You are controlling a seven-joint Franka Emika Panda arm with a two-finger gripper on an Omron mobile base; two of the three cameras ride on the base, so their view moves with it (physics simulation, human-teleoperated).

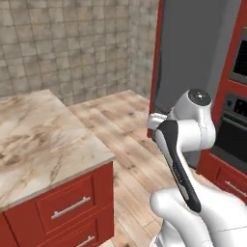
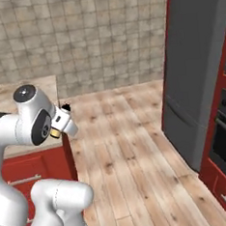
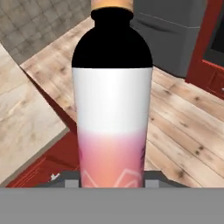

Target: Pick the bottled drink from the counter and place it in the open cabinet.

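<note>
While the arm stands folded beside the bench, the scene runs from the room's large fixtures down to the held item. A tiled wall closes the back of the room, and a wood-plank floor spreads between the bench and a tall grey appliance set in red cabinetry. A dark built-in oven sits in that red cabinetry, to the right of the grey appliance in the left base view.

The bench is a beige-brown veined marble slab over red drawer fronts with silver bar handles. In the hand view its corner lies to the left of the bottle.

The bottled drink is off the bench, clamped in the pincer and carried over the floor just past the bench corner. The pincer closes narrowly on the bottle's lower body, one finger tip on each side. The bottle is slim, with a black shoulder and neck, a white middle band, and a lower body that fades from pink to orange. Faint white line patterns mark the lowest part. A tan band shows at the very top of the neck. In the right base view, a small black tip of the bottle shows beside the wrist.
</note>
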